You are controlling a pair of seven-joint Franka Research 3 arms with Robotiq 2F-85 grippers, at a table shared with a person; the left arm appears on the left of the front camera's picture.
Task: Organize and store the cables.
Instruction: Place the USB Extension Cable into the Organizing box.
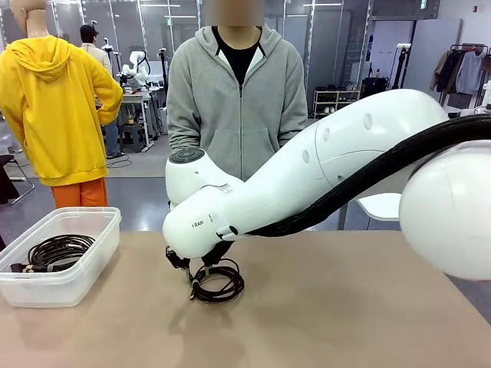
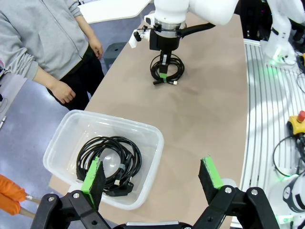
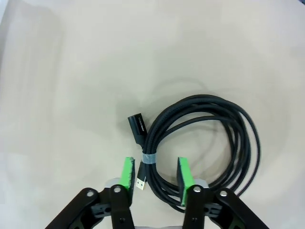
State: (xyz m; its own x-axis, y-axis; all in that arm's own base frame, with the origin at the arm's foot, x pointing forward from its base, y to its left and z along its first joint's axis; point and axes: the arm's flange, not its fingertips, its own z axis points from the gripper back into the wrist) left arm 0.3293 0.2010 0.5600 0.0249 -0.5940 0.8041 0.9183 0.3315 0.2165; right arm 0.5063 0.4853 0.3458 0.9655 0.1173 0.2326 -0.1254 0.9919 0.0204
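Front view: right arm reaches across the middle of the tan table (image 1: 322,307). Its gripper (image 1: 201,274) points down onto a coiled black cable (image 1: 219,282) lying flat on the table; fingers mostly hidden under the white wrist, spread cannot be told here. Left of that coil stands a clear plastic bin (image 1: 84,264), rectangular, rounded corners, with a second black cable coil (image 1: 57,251) inside. A person in a grey zip hoodie (image 1: 238,92) stands behind the coil, at the far edge.

Left wrist view: left gripper (image 2: 153,179) is held high and tilted, short of the bin (image 2: 152,143), green pads wide apart, nothing between them, touching nothing. Coil in the bin (image 2: 109,160) is glossy, loosely wound, plug ends at its near side. Beyond the bin, the right gripper (image 2: 163,67) stands upright over the table coil (image 2: 167,69).

Right wrist view: right gripper (image 3: 153,174) has jaws parted, straddling the coil's (image 3: 205,138) bundled strands at a pale band (image 3: 149,158); pads just beside the strands, not pressing. Cable is matte, braided. A black plug (image 3: 136,126) juts out left of the coil; a small metal plug tip (image 3: 141,181) lies by the left pad.
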